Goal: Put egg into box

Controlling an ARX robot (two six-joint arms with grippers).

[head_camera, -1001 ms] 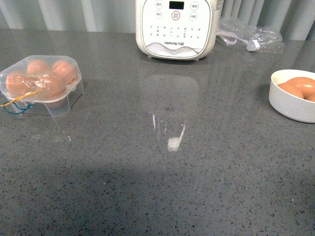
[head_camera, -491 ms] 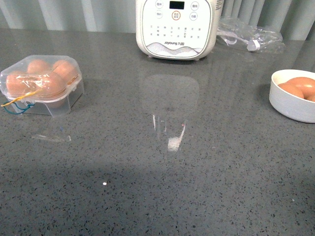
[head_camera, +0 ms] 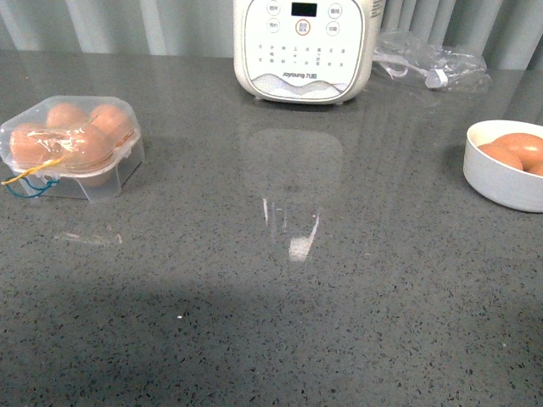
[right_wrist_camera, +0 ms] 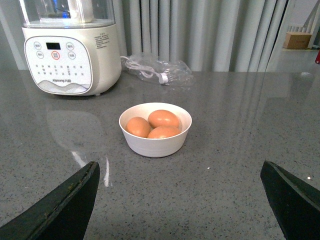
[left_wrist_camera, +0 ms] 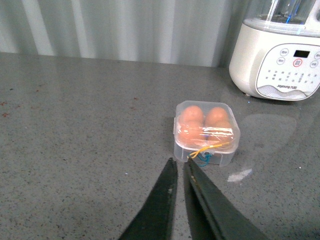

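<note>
Right gripper (right_wrist_camera: 180, 200) spread wide, empty; left gripper (left_wrist_camera: 179, 167) closed, empty. Grasp the fragile, slippery egg (right_wrist_camera: 163, 118) in the bowl (right_wrist_camera: 155, 144) gently across its middle.

The left pincer (left_wrist_camera: 179, 167) has two long, narrow fingers (left_wrist_camera: 159, 210) of matte dark grey-black that taper to thin tips. The right pincer (right_wrist_camera: 180, 175) shows two broad, wedge-shaped fingers (right_wrist_camera: 67, 205) of the same dark matte finish, with slightly worn edges.

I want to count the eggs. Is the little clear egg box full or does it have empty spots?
Full, it seems. The box shows four brown eggs under its closed clear lid, one per corner.
</note>
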